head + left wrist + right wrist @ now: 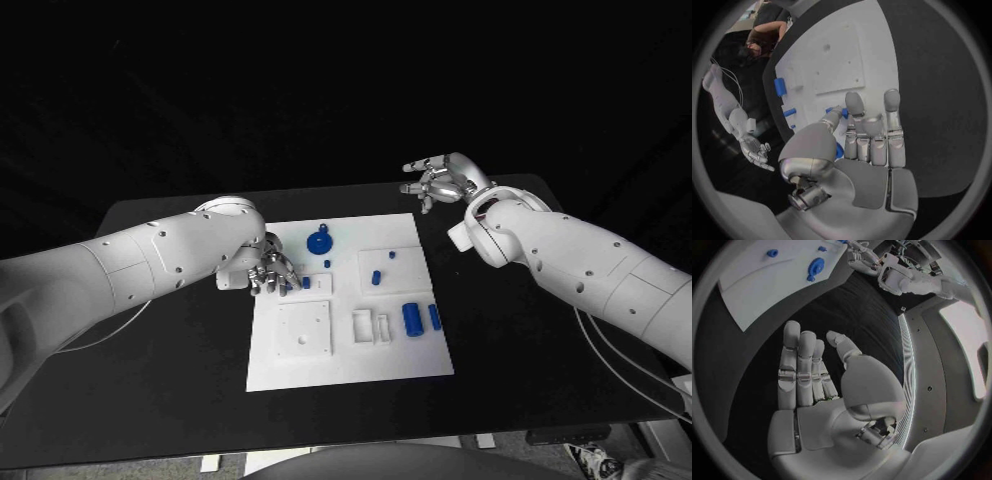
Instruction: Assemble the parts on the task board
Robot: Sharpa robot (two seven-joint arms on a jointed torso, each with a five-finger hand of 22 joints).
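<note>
Fingers of the left hand (pixel 264 268) point down onto the left edge of the task board (pixel 346 360) in the head view, their tips beside a small blue part (pixel 304 283) on the board; from this angle I cannot tell whether they pinch it. The right hand (pixel 437 180) hovers well apart from the board, over the black table (pixel 159 380) near its far right corner, fingers loosely curled and apart with nothing in them. On the board, a round blue part with a tab (pixel 320 240) lies near the far edge, a short blue peg (pixel 376 277) sits in the middle, and two blue cylinders (pixel 413 318) lie side by side toward the right edge.

From the left wrist view, the left hand (pixel 861 150) reaches over the board (pixel 861 55) with its long fingers (pixel 893 125) unevenly bent, the middle ones curled in and the outer one apart. The thumb bends in toward them, and a small blue piece (pixel 838 149) shows between thumb and fingers, so the hand appears to pinch it. More blue parts (pixel 779 87) lie along the board's edge beyond.

From the right wrist view, the right hand (pixel 817 385) is spread above bare table, fingers (pixel 791 360) straight and side by side, thumb held away, holding nothing. The board (pixel 761 280) lies well off, with the round blue part (pixel 815 265) on it.
</note>
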